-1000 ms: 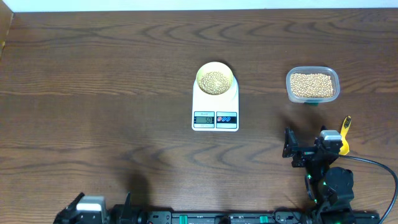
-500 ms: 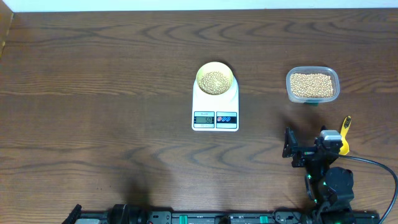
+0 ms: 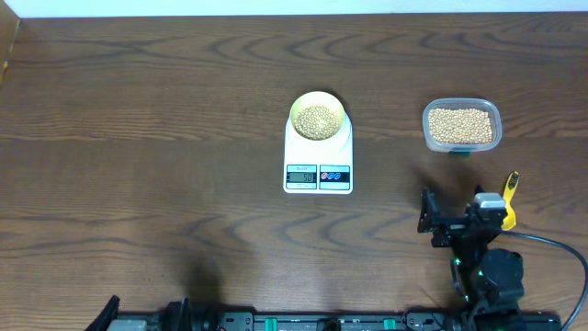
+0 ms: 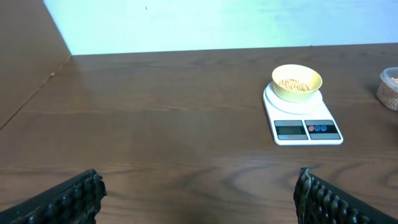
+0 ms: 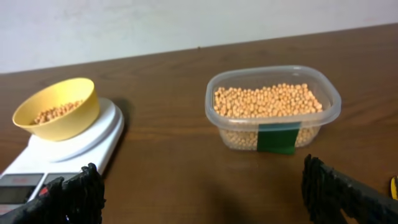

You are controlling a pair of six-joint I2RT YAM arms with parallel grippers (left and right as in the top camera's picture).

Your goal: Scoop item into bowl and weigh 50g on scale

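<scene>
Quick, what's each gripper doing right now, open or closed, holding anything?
Left gripper: open, holding nothing.
Right gripper: open, holding nothing.

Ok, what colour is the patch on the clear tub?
Dark green patch; right wrist view shows it best.

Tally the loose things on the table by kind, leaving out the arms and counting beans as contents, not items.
Bowl: 1
Scale: 1
Clear tub: 1
Yellow spoon: 1
Total: 4
</scene>
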